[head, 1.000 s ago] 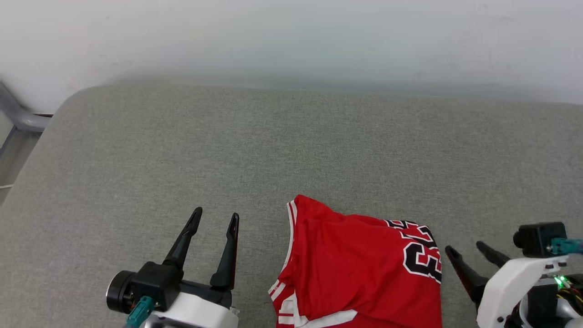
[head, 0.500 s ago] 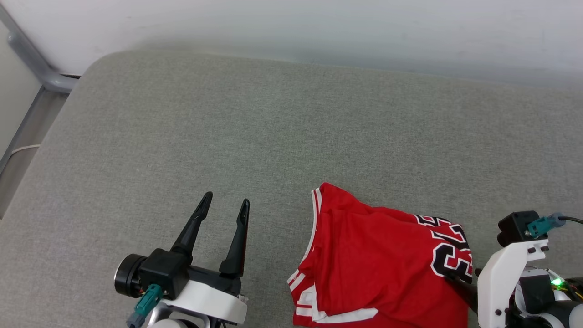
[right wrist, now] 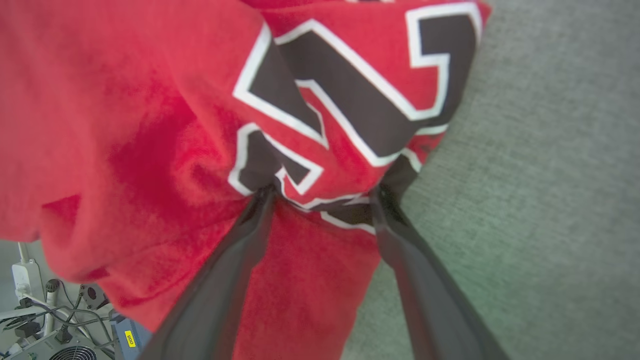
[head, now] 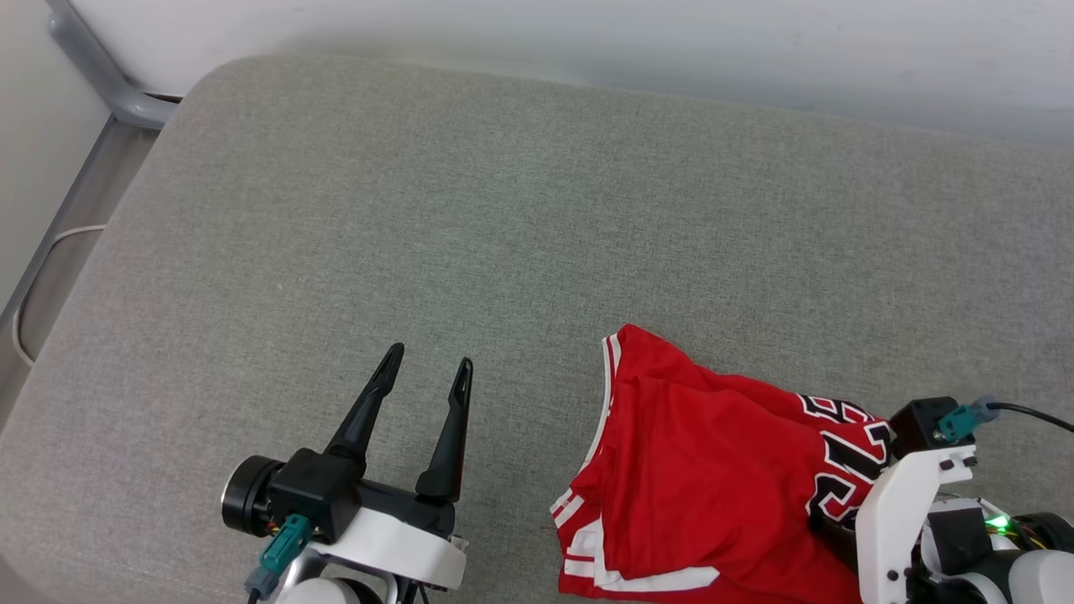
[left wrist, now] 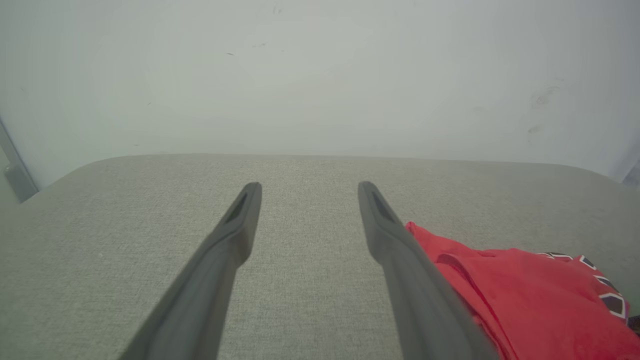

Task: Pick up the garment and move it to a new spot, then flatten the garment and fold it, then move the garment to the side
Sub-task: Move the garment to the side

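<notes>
garment [head: 705, 486] at cushion [head: 503, 210] near-right edge, trim leftward, number rightward | cushion runs wide left, far | left gripper [head: 430, 356] spread | right gripper [right wrist: 325, 192] spread, tips on numbered fold

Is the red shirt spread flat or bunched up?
Bunched up: the shirt lies in overlapping layers, with deep creases across it.
</notes>
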Tool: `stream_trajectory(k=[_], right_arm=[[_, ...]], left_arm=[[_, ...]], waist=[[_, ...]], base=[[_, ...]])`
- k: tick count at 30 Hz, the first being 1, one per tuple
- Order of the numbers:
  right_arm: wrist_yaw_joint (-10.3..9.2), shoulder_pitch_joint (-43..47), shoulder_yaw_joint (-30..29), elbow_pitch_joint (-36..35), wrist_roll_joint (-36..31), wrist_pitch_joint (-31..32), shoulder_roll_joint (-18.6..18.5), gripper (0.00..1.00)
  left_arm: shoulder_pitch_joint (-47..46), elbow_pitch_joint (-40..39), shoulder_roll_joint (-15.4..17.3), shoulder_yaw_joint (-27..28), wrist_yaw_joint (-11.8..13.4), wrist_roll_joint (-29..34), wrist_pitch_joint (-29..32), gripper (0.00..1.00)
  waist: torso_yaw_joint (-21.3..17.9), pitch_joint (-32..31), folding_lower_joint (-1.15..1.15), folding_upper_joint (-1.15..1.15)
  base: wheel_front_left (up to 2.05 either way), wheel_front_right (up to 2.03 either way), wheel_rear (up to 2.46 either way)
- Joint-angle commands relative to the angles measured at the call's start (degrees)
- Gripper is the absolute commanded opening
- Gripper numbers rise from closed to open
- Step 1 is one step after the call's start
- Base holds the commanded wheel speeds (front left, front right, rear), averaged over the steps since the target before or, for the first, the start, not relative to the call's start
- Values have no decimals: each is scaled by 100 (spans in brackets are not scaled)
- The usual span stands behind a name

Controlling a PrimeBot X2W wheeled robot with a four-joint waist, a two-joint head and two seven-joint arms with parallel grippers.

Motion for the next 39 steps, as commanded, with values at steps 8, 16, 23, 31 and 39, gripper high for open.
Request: stream_trajectory(k=[8,16,23,31,39], right_arm=[[-6,-157,488,341,1,-398,-327,0],[-6,-705,1231,-43,-291,-570,-1529,0],[-6,-1191,1691,-119,-205,-678,-2787,0],[-6,-1659,1697,239,-169,-1043,-3934,0],[-6,-2286,1613,1093,-289,-1904,-4664,0]], left_arm=[[-64,3,-9,11,6,65,-12,100],[-105,-30,7,-60,5,-2,-12,100],[-195,1,47,-288,6,-2,-12,100],[-472,-113,128,-728,6,75,-12,100],[-896,-311,322,-1165,5,191,-12,100]], waist=[[-122,-71,0,0],[-583,-105,0,0],[-1138,-7,0,0],[-1603,368,0,0],[-1960,1014,0,0]], base=[[0,0,0],[0,0,0],[0,0,0],[0,0,0],[0,0,0]])
